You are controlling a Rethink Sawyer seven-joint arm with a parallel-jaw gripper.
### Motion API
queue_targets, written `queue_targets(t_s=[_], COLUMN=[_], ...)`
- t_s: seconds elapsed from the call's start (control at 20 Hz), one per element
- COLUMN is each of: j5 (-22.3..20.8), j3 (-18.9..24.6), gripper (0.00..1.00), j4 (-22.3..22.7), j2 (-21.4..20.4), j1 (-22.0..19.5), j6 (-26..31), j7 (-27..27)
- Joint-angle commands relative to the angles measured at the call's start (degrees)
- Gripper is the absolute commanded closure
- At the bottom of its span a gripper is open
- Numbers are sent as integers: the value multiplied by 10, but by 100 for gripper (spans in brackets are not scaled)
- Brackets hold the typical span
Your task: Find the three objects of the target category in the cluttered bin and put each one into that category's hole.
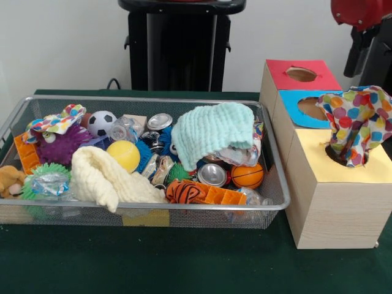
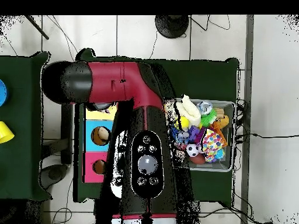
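Drooping half into the yellow hole (image 1: 338,156), a polka-dot cloth (image 1: 357,119); gripper state cannot be told.

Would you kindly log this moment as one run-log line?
polka-dot cloth: partly stuffed in yellow hole | green cloth, cream cloth: in bin | gripper: unseen

A dark green desk (image 1: 184,263) stands before a plain white wall (image 1: 61,43), and among the clutter on it lie a soccer ball (image 1: 101,122), a yellow ball (image 1: 124,155), a small basketball (image 1: 247,176), a crushed can (image 1: 212,174), a purple fuzzy toy (image 1: 61,146) and a tiger-striped toy (image 1: 185,192). From above, a pale tiled floor (image 2: 268,70) surrounds the desk, with thin cables (image 2: 268,137) trailing across it and a round black base (image 2: 171,24) near the top edge. A second green table (image 2: 20,116) stands apart at the left, carrying a blue object (image 2: 2,92) and a yellow object (image 2: 4,132) at the picture's edge.
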Motion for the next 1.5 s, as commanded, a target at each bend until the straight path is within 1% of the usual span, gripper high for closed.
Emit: queue_targets(t_s=[0.05,0.4,0.9,1.2,1.5], j5=[-36,-33,-34,-30,-34], j3=[19,37,61,74,84], gripper=[100,100,100,100,100], j4=[66,65,49,66,77], j2=[6,9,44,45,49], j1=[-22,-26,-25,-28,-24], j6=[69,56,20,-2,-23], j7=[-3,1,-8,-19,-14])
